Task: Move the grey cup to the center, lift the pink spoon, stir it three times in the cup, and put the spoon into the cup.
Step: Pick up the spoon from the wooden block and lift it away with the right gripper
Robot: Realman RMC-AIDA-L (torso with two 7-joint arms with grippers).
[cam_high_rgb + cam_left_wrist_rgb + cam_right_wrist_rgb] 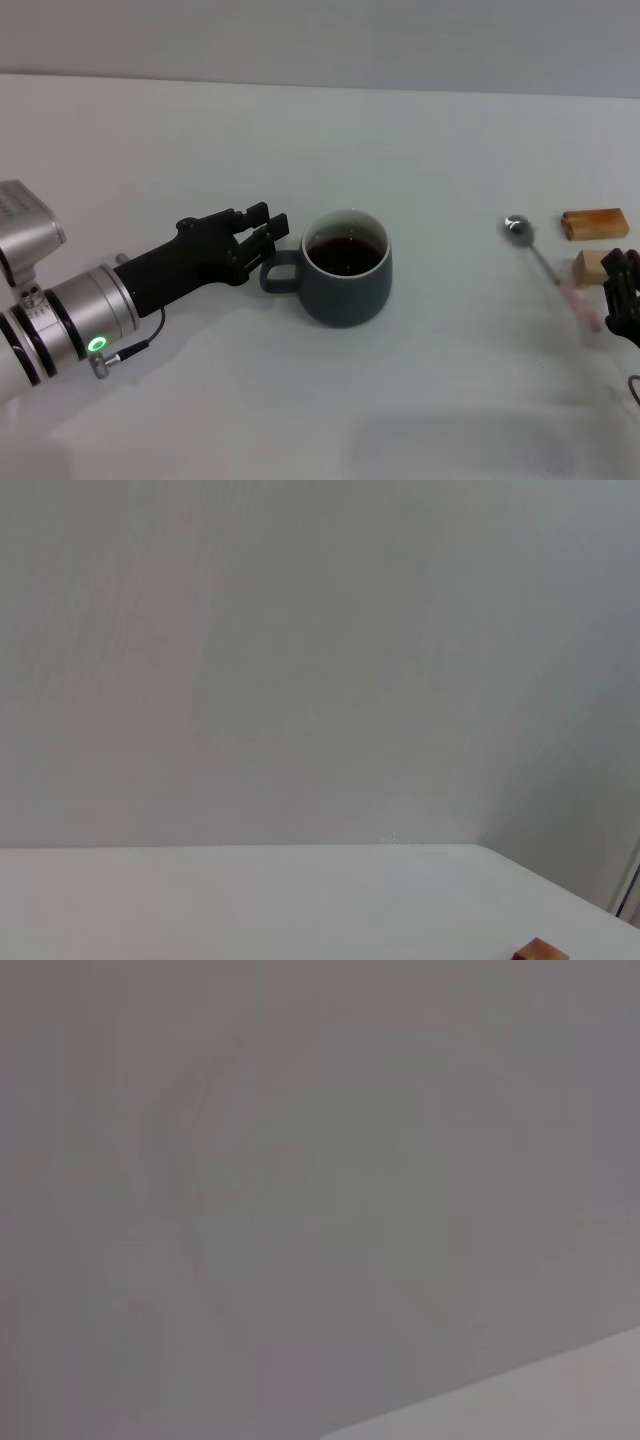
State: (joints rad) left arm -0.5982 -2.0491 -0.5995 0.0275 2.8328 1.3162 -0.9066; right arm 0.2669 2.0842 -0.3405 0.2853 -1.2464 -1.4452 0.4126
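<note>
The left end effector, fingers parted, sits at the grey cup's handle, gripping nothing; the right end effector's grip beside the pink spoon is unclear.

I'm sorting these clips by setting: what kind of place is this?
Probably a lab or test bench, not a kitchen: a bare white table against a plain grey wall, holding only a grey cup of dark liquid, a pink spoon and two wooden blocks, with robot arms at either side.

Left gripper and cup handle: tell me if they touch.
Cannot tell. In the head view the left gripper sits right at the handle of the cup, overlapping it, with neither contact nor gap plainly visible.
</note>
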